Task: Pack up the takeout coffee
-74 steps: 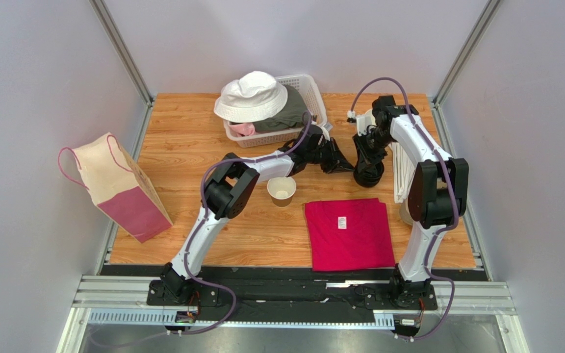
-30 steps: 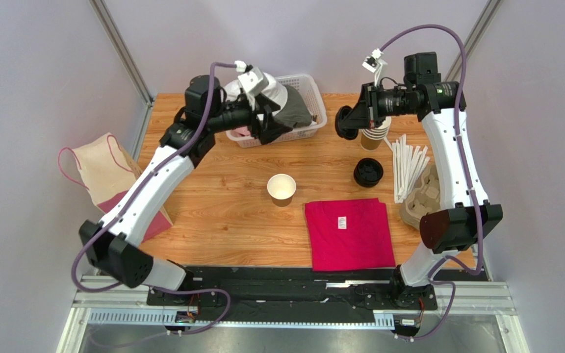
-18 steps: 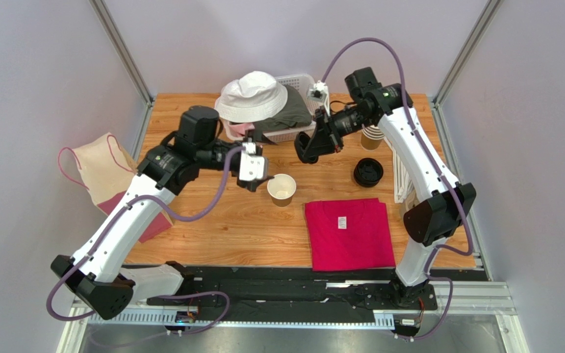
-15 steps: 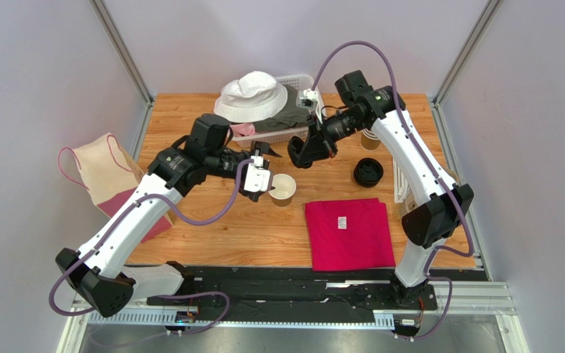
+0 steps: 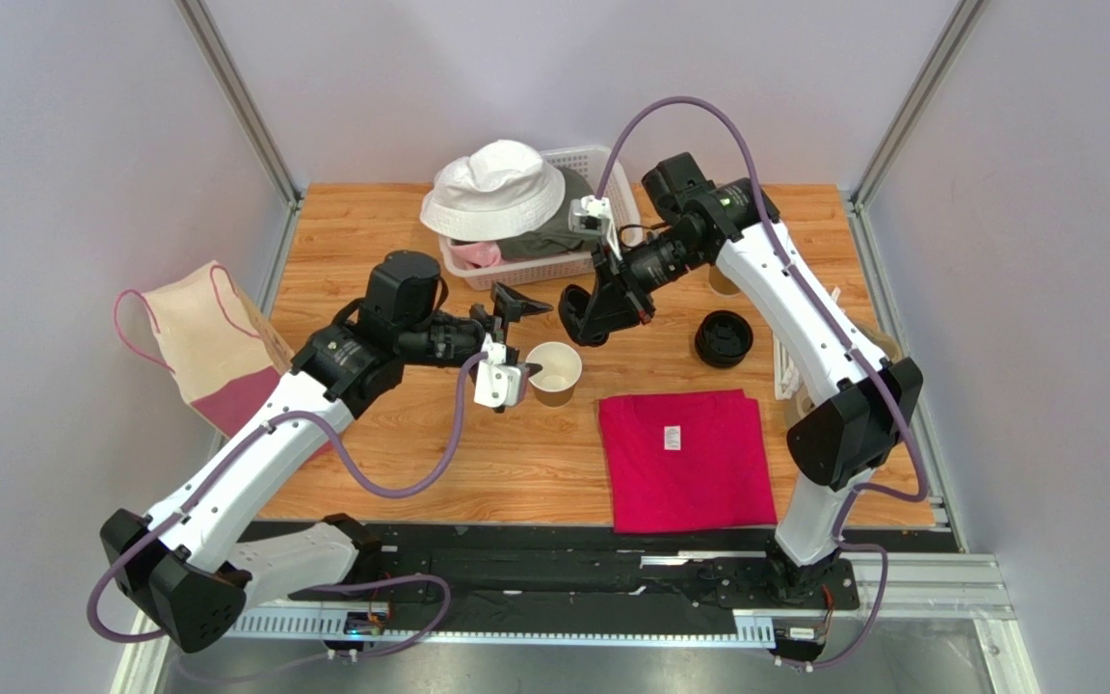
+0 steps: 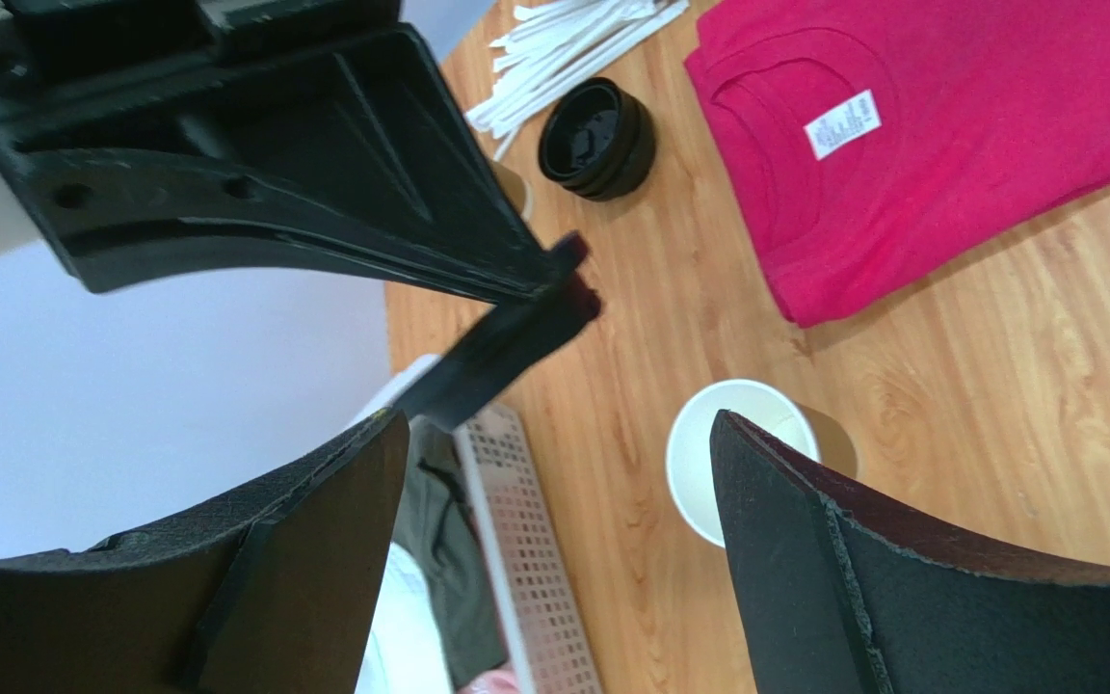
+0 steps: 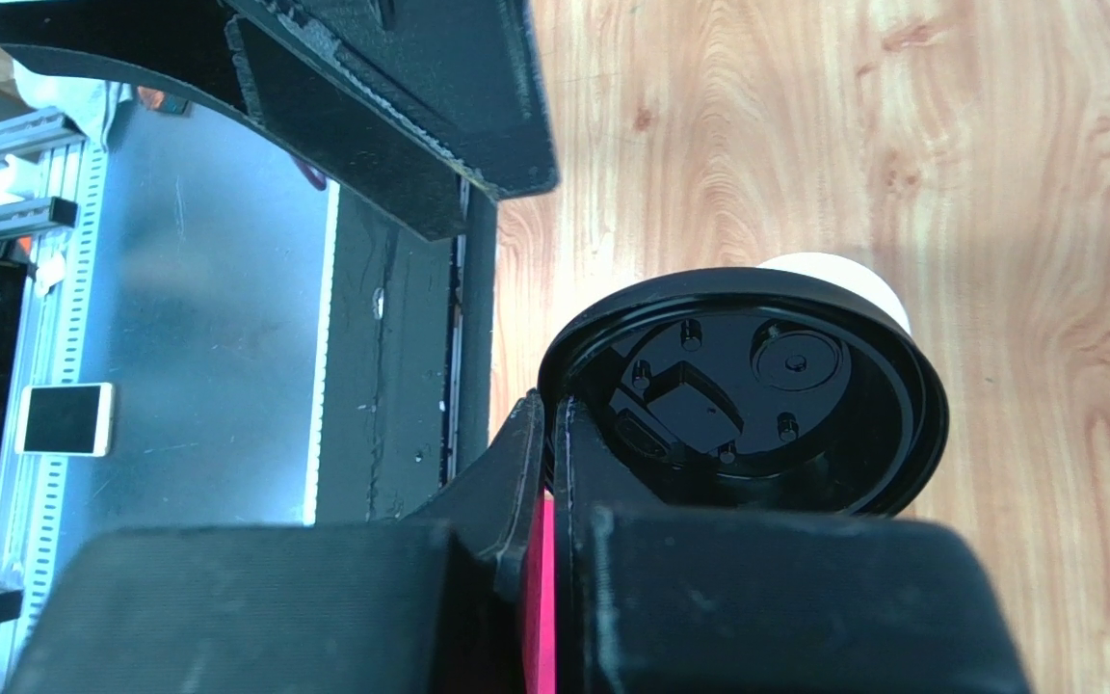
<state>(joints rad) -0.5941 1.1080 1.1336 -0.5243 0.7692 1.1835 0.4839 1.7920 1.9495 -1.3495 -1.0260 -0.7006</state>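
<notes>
Wooden desk (image 5: 416,420): right tool (image 7: 549,434), clamping round black plastic lid (image 7: 778,420), has closed in on small tan paper cup (image 5: 554,372); left tool (image 5: 507,347) spread wide beside it; capping likely next.

cup (image 5: 554,373), red shirt (image 5: 687,460) near its right, table (image 5: 416,434) free left

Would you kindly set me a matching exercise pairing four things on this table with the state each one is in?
Things:
A. tan paper cup
B. red T-shirt
C. white hat
D. single black lid

States:
1. pinched at its rim in the right gripper
2. lying folded flat on the table
3. standing upright with no lid on
4. resting on top of the white basket

Pairs: A-3, B-2, C-4, D-1.
</notes>
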